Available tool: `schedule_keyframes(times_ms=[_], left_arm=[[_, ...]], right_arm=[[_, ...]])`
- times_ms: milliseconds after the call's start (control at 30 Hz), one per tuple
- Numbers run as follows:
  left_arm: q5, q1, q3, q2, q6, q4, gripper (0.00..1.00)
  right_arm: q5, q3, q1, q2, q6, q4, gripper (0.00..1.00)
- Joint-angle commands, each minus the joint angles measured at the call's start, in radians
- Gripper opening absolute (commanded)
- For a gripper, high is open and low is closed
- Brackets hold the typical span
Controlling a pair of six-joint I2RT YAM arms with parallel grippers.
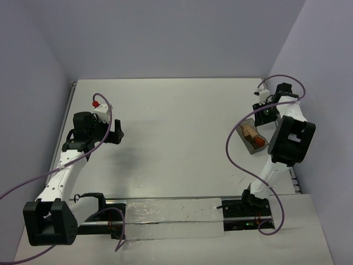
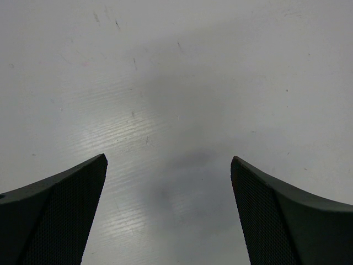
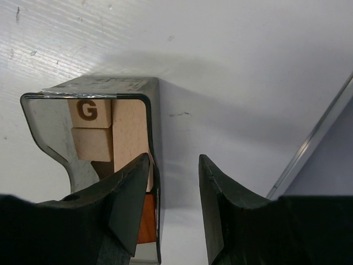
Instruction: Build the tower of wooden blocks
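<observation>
wood block tower: not begun; nothing is stacked anywhere on the table [image 1: 176, 127], so the whole build looks still ahead.
left wall: the backdrop [image 1: 27, 83] runs close along the table's left edge, so the left arm has little room on its outer side.
left gripper [image 2: 169, 159]: jaws spread wide, holding nothing, hanging over bare tabletop at the left side.
middle: wide, flat and open between the two arms; by my judgement the best room for setting a first block and for both arms to reach.
blocks [image 3: 94, 143]: all still in the bin; a tan cube marked G [image 3: 88, 110], other pale ones beside and under it, and a reddish-brown block [image 3: 146, 221] partly hidden by a finger.
bin [image 3: 154, 110]: grey, translucent, standing at the far right of the table.
right gripper [image 3: 174, 158]: jaws part-way open above and beside the bin's right wall, neither finger down inside the bin; nothing gripped.
right edge: the table rail [image 3: 314, 149] and side wall [image 1: 325, 66] lie near the bin, so room here is tight and any lift is best taken up and toward the middle.
</observation>
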Motion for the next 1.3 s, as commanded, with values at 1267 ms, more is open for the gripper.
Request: schedule_keyframes(times_ms=[1267], left_arm=[[0.033, 0.003, 0.014, 0.033, 0.019, 0.026, 0.99]], right_arm=[[-0.035, -0.074, -0.053, -0.017, -0.143, -0.074, 0.44]])
